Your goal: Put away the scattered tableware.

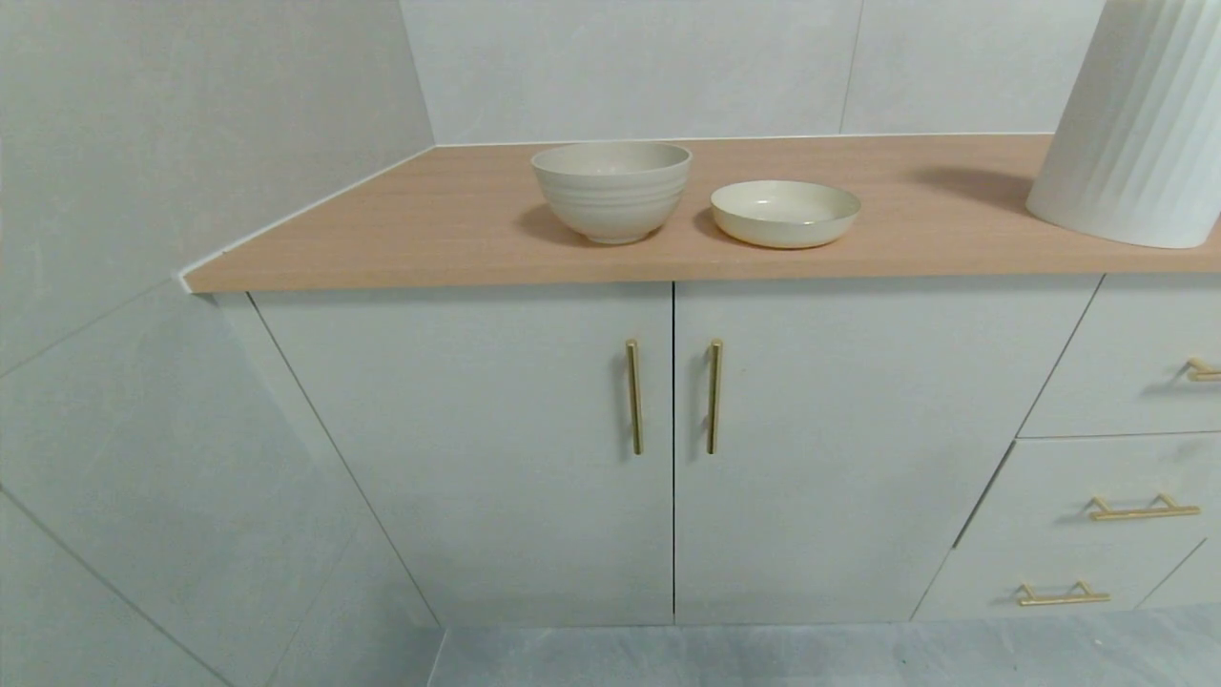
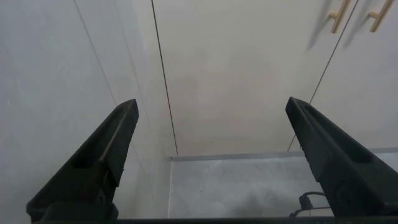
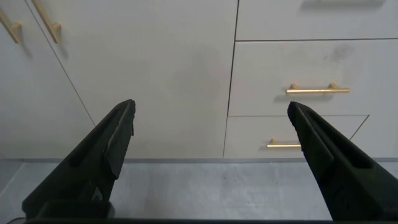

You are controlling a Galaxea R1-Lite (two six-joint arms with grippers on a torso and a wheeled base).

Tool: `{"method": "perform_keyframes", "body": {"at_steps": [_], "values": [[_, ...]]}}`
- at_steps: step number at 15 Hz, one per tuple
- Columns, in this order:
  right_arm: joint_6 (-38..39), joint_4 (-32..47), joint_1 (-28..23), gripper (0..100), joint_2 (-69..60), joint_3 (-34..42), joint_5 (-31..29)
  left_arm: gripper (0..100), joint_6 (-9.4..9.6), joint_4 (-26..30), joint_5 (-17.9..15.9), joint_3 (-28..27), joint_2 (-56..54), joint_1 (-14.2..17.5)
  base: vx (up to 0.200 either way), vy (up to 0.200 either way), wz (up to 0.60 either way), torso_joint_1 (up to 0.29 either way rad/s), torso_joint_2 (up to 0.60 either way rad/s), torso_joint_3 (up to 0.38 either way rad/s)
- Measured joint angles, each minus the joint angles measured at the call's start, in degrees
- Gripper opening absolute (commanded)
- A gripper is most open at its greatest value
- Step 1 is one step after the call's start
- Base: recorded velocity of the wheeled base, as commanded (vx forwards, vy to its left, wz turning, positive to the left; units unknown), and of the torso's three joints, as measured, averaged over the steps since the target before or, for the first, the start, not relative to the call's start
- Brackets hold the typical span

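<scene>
Black left gripper (image 2: pixel 211 103) and right gripper (image 3: pixel 210 104), jaws spread, low before cabinet (image 1: pixel 820 429)

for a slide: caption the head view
Deep bowl and shallow dish side by side on the wooden countertop above closed cabinet doors

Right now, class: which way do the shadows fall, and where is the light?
Head view: the deep beige ribbed bowl, the shallow cream dish and the white fluted cylinder all shade the wooden countertop toward the robot's left, so light likely comes from the right. Left wrist view: the gold bar handles cast soft shadows on the pale door.
</scene>
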Motion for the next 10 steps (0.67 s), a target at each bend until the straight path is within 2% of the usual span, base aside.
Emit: {"method": "perform_keyframes", "body": {"at_steps": [7, 10], "values": [[-1.0, 0.41, 0.0, 100, 0.07, -0.96, 0.49, 100, 0.0, 0.0, 0.01, 0.02, 0.0, 0.0, 0.0, 0.0, 0.0, 0.0, 0.0, 0.0], [1.21, 0.74, 0.5, 100, 2.69, -8.34, 4.85, 100, -0.05, 0.0, 0.0, 0.02, 0.0, 0.0, 0.0, 0.0, 0.0, 0.0, 0.0, 0.0]]}}
